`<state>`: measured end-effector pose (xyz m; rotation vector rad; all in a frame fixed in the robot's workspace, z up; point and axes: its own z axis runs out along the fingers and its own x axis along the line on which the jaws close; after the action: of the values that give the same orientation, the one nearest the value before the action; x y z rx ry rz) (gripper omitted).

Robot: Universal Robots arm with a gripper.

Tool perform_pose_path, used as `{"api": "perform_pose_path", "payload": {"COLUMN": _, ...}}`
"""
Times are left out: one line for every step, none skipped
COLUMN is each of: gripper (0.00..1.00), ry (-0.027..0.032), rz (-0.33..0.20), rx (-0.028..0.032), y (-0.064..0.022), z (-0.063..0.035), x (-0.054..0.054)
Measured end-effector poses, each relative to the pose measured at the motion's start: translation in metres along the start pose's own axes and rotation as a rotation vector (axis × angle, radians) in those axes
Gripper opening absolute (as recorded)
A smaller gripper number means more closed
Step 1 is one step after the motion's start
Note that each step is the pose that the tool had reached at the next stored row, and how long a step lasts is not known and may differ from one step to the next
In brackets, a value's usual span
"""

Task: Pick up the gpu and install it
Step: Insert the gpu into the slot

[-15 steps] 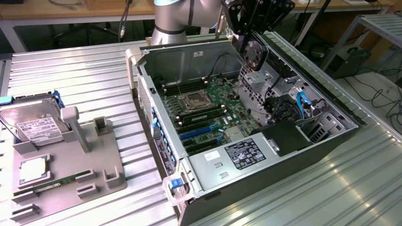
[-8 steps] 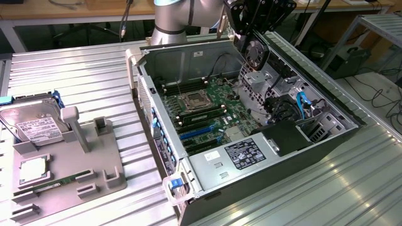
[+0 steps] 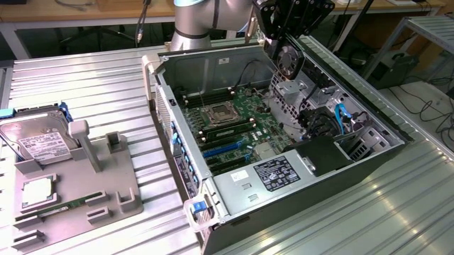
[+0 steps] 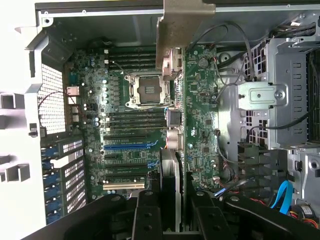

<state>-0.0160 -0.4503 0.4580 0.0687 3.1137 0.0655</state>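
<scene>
Ribbed aluminium worktop [image 3: 85, 79] carries everything.

Open grey metal PC tower case [image 3: 212, 69]: lies on its side mid-worktop, side panel off, insides facing up.

Grey Universal Robots arm [image 3: 191, 21]: rises behind the case at the worktop's far edge and reaches over the case's far end.

Green motherboard [image 3: 227, 117]: flat on the case floor. Bare square CPU socket [image 3: 215, 112] sits mid-board, blue and black expansion slots [image 3: 221, 151] toward the near end.

Flat grey plastic fixture tray [image 3: 78, 186]: near the worktop edge at the exterior view's left, well apart from the case.

Silver power supply box with black label [image 3: 273, 175]: at the case's near end.

gpu [image 3: 287, 58], a thin black rectangular card with a round fan: held on edge above the case's far end, up at rim level, apart from the motherboard and slots. In the wrist view it is edge-on, with its long silver metal bracket [image 4: 182, 30] at the end away from the jaws.

Jaws: black, pinching the gpu, one on each flat face.

On the tray:
- silver hard drive with white label [image 3: 35, 141], at the far end
- square silver processor chip [image 3: 39, 192], nearer
- narrow green memory stick [image 3: 60, 208], just beside the chip
</scene>
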Motion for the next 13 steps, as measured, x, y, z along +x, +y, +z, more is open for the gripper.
{"api": "perform_pose_path", "payload": {"gripper": 0.28, "ry": 0.0000, "rz": -0.001, "rx": 0.0000, "y": 0.0000, "z": 0.0000, "x": 0.0000}}
{"api": "perform_pose_path", "payload": {"gripper": 0.28, "ry": 0.0000, "rz": -0.002, "rx": 0.0000, "y": 0.0000, "z": 0.0000, "x": 0.0000}}
{"api": "perform_pose_path", "payload": {"gripper": 0.28, "ry": 0.0002, "rz": -0.005, "rx": -0.0001, "y": 0.0000, "z": 0.0000, "x": 0.0000}}
{"api": "perform_pose_path", "payload": {"gripper": 0.28, "ry": 0.0003, "rz": -0.008, "rx": -0.0002, "y": 0.0000, "z": 0.0000, "x": 0.0001}}
{"api": "perform_pose_path", "payload": {"gripper": 0.28, "ry": 0.0004, "rz": -0.010, "rx": -0.0003, "y": 0.0000, "z": 0.0000, "x": 0.0001}}
{"api": "perform_pose_path", "payload": {"gripper": 0.28, "ry": 0.0005, "rz": -0.013, "rx": -0.0003, "y": 0.0000, "z": 0.0000, "x": 0.0002}}
{"api": "perform_pose_path", "payload": {"gripper": 0.28, "ry": 0.0006, "rz": -0.015, "rx": -0.0003, "y": 0.0000, "z": 0.0000, "x": 0.0003}}
{"api": "perform_pose_path", "payload": {"gripper": 0.28, "ry": 0.0007, "rz": -0.017, "rx": -0.0004, "y": 0.0000, "z": 0.0000, "x": 0.0003}}
{"api": "perform_pose_path", "payload": {"gripper": 0.28, "ry": 0.0008, "rz": -0.019, "rx": -0.0005, "y": 0.0000, "z": 0.0000, "x": 0.0004}}
{"api": "perform_pose_path", "payload": {"gripper": 0.28, "ry": 0.0009, "rz": -0.022, "rx": -0.0006, "y": 0.0000, "z": 0.0000, "x": 0.0004}}
{"api": "perform_pose_path", "payload": {"gripper": 0.28, "ry": 0.0010, "rz": -0.024, "rx": -0.0006, "y": 0.0000, "z": 0.0000, "x": 0.0004}}
{"api": "perform_pose_path", "payload": {"gripper": 0.28, "ry": 0.0011, "rz": -0.027, "rx": -0.0007, "y": -0.0001, "z": 0.0000, "x": 0.0004}}
{"api": "perform_pose_path", "payload": {"gripper": 0.28, "ry": 0.0012, "rz": -0.029, "rx": -0.0008, "y": -0.0001, "z": 0.0000, "x": 0.0004}}
